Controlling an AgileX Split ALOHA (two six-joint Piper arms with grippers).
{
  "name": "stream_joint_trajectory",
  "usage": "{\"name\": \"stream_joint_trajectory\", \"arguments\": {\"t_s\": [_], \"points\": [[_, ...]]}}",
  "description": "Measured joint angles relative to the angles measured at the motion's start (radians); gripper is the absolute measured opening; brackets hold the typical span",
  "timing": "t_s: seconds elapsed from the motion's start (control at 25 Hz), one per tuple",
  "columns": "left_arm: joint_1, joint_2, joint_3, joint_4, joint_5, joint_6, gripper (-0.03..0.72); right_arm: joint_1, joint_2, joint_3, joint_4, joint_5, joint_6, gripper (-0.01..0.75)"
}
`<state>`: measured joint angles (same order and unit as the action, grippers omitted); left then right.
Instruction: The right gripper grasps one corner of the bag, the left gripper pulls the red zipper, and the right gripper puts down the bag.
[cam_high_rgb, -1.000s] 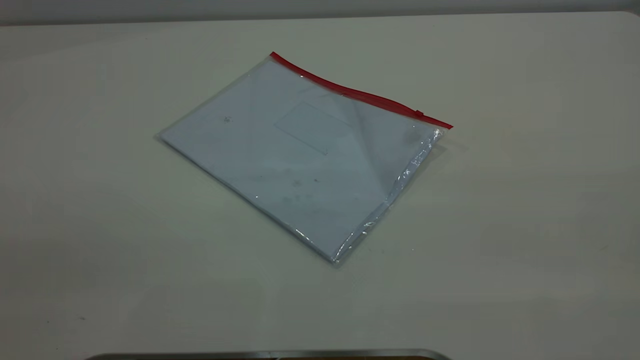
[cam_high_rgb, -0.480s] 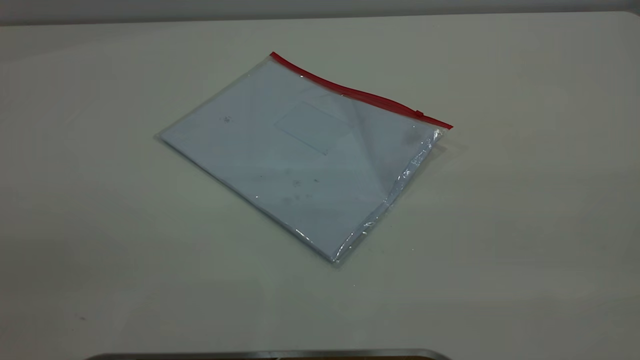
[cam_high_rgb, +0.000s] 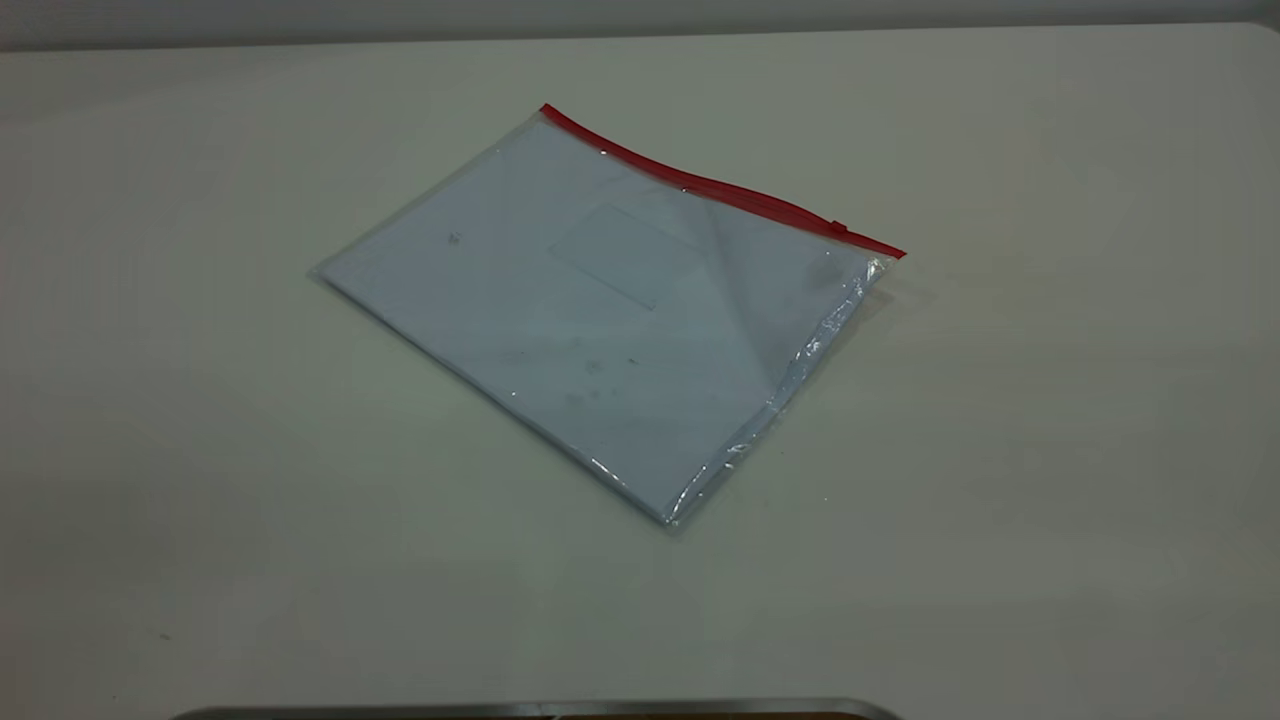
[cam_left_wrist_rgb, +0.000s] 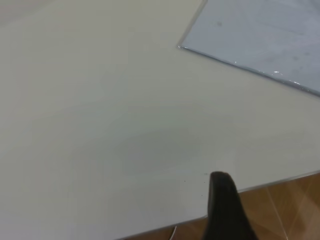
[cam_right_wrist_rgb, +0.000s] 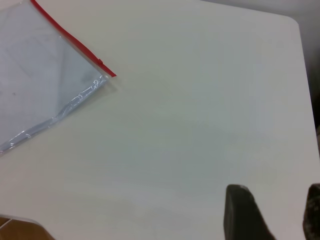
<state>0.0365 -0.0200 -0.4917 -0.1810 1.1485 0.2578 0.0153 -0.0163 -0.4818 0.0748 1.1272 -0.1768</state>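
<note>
The bag (cam_high_rgb: 600, 310) lies flat on the white table, a clear pouch with pale blue sheets inside. Its red zipper (cam_high_rgb: 720, 190) runs along the far long edge, with the small slider tab (cam_high_rgb: 838, 227) close to the right-hand corner. Neither arm shows in the exterior view. In the right wrist view the bag (cam_right_wrist_rgb: 40, 85), the zipper (cam_right_wrist_rgb: 70, 40) and the tab (cam_right_wrist_rgb: 101, 62) lie well away from my right gripper (cam_right_wrist_rgb: 276, 192), which is open and empty over bare table. In the left wrist view my left gripper (cam_left_wrist_rgb: 222, 200) hangs near the table's edge, far from the bag's corner (cam_left_wrist_rgb: 260, 35).
The table (cam_high_rgb: 1000, 450) stretches wide on all sides of the bag. Wooden floor (cam_left_wrist_rgb: 290, 205) shows beyond the table edge by the left gripper. A metal strip (cam_high_rgb: 540, 710) runs along the near edge in the exterior view.
</note>
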Motion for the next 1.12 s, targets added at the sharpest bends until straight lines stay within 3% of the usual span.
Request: {"name": "stream_joint_trajectory", "arguments": {"t_s": [0.56, 0.68, 0.88, 1.12], "points": [[0.0, 0.0, 0.0, -0.021, -0.001, -0.002, 0.525, 0.0, 0.0, 0.0, 0.006, 0.0, 0.0, 0.336], [0.0, 0.004, -0.016, -0.019, -0.048, -0.045, 0.525, 0.0, 0.03, -0.006, 0.068, -0.015, 0.0, 0.338], [0.0, 0.183, -0.07, -0.014, -0.219, -0.106, 0.525, 0.0, 0.301, -0.021, 0.164, -0.232, -0.029, 0.378], [0.0, 0.614, -0.15, -0.031, -0.401, -0.022, 0.525, 0.0, 0.689, -0.021, 0.29, -0.436, -0.148, 0.495]]}}
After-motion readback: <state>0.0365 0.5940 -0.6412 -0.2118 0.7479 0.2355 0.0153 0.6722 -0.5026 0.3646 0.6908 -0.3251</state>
